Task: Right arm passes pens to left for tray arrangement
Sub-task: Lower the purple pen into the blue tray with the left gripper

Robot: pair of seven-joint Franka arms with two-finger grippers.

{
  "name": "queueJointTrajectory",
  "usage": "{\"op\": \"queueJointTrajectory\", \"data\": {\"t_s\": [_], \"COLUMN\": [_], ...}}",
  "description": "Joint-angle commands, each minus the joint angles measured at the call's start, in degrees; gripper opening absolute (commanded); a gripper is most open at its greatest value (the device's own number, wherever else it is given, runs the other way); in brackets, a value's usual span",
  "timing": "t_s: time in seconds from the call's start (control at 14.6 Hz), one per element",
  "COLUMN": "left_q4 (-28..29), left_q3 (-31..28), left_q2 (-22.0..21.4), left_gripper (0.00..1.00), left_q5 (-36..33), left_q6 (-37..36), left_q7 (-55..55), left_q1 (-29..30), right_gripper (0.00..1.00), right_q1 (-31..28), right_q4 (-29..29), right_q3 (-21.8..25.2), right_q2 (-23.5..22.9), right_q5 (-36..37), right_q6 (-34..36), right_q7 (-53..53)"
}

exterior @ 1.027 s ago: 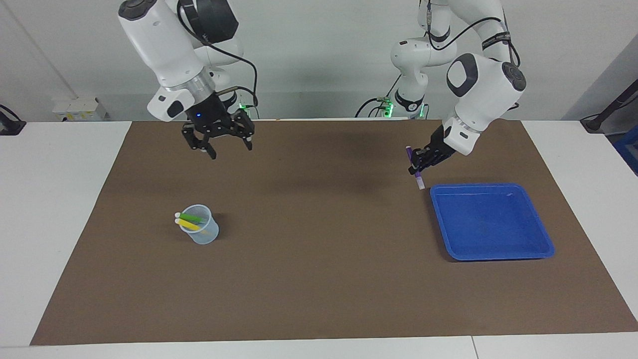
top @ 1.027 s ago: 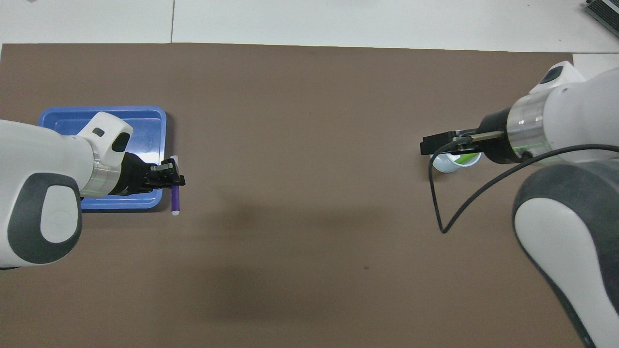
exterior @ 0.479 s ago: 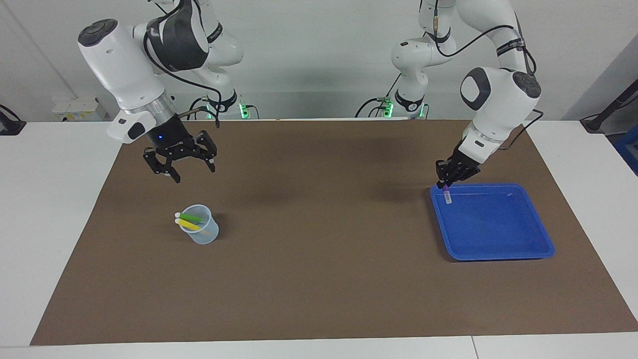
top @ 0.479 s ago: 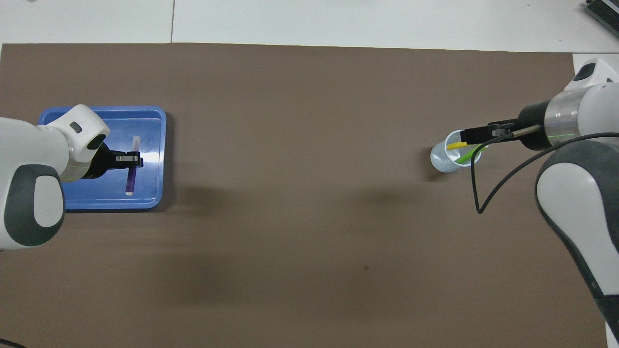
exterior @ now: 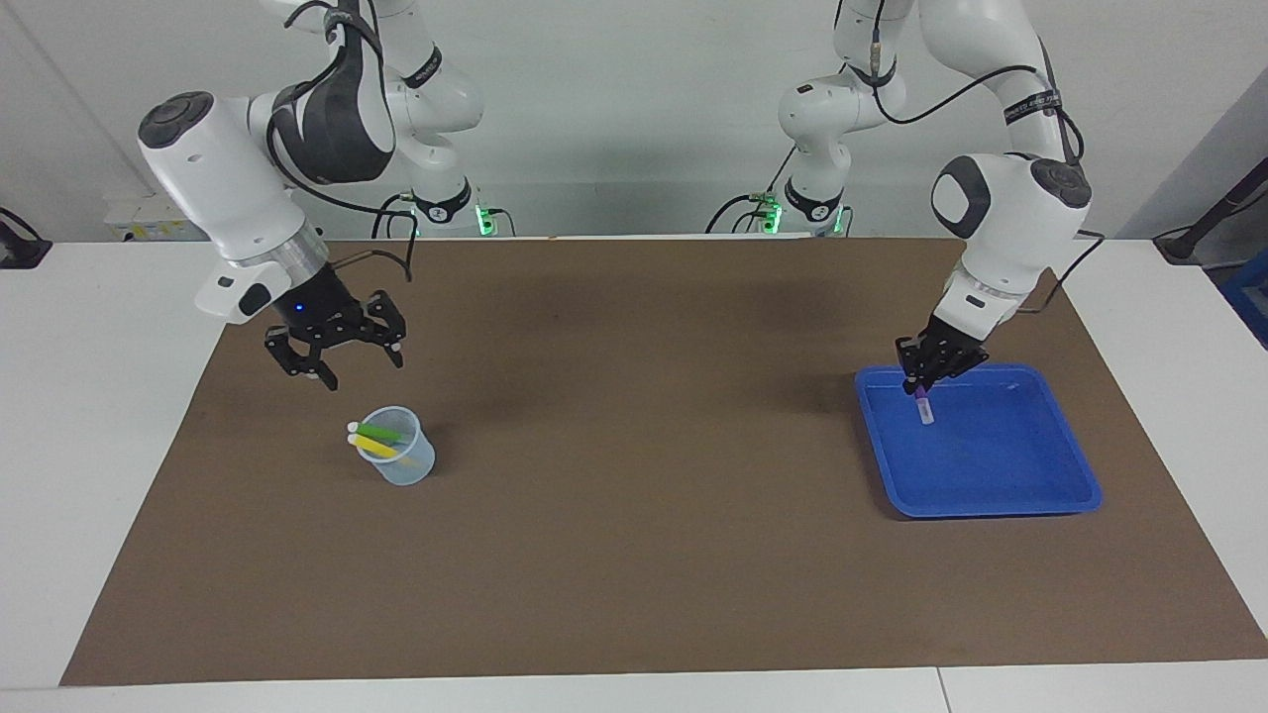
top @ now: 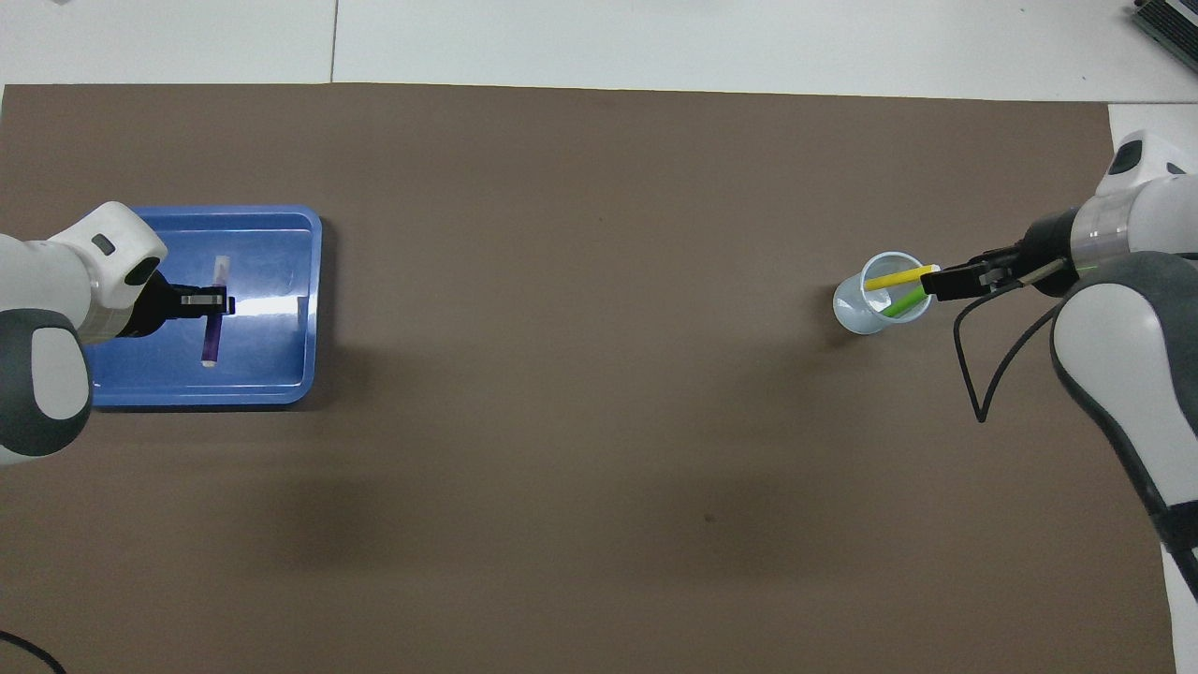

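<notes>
My left gripper (exterior: pixel 929 374) is shut on the purple pen (exterior: pixel 923 406) and holds it roughly level, low over the part of the blue tray (exterior: pixel 991 507) nearest the robots. In the overhead view the left gripper (top: pixel 211 301) grips the purple pen (top: pixel 211 332) across its middle, over the tray (top: pixel 271 370). My right gripper (exterior: pixel 359 366) is open and empty, in the air beside the cup. The green pen (exterior: pixel 382 433) and the yellow pen (exterior: pixel 376 448) lean in the cup; the green pen (top: pixel 900 303) and the yellow pen (top: pixel 897 277) also show in the overhead view, where the right gripper (top: pixel 943 281) is at the cup's rim.
The small translucent cup (exterior: pixel 411 465) stands toward the right arm's end of the brown mat (exterior: pixel 634 555); the cup (top: pixel 859 314) also shows in the overhead view. White table surrounds the mat.
My left gripper has carried the purple pen from beside the tray to over the tray and lowered it. My right gripper has swung toward its end of the table and come down near the cup.
</notes>
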State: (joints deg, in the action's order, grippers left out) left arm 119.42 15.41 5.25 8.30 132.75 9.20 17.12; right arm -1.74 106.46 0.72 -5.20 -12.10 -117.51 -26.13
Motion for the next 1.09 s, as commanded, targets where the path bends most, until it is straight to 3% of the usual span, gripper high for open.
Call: {"op": "queueJointTrajectory", "data": {"t_s": [0.0,0.48,0.55,1.03], "left_q4": [-3.9,-11.6,-11.6,-11.1], "left_q3": [0.5,0.5,0.4,0.4], "left_q2": [5.1,14.4,14.4,14.3], "left_gripper": [0.00,0.00,0.00,0.00], "left_q5": [-3.9,-12.3,-13.0,-13.1], "left_q6": [0.8,3.2,3.4,3.5], "left_q7": [1.6,4.0,4.0,5.4], "left_q1": [3.2,7.4,7.5,9.0], "right_gripper": [0.84,0.73,0.66,0.57], "right_q1": [-0.5,-1.4,-1.6,-2.1], "right_q4": [3.0,4.6,4.6,4.5], "right_q3": [-0.7,-0.7,-0.7,-0.7], "right_q2": [0.5,-1.7,-1.7,-3.1], "right_q5": [0.9,4.1,5.1,8.2], "right_q6": [-2.4,-4.6,-4.6,-4.9], "right_q7": [-0.5,-0.7,-0.7,-0.7]}}
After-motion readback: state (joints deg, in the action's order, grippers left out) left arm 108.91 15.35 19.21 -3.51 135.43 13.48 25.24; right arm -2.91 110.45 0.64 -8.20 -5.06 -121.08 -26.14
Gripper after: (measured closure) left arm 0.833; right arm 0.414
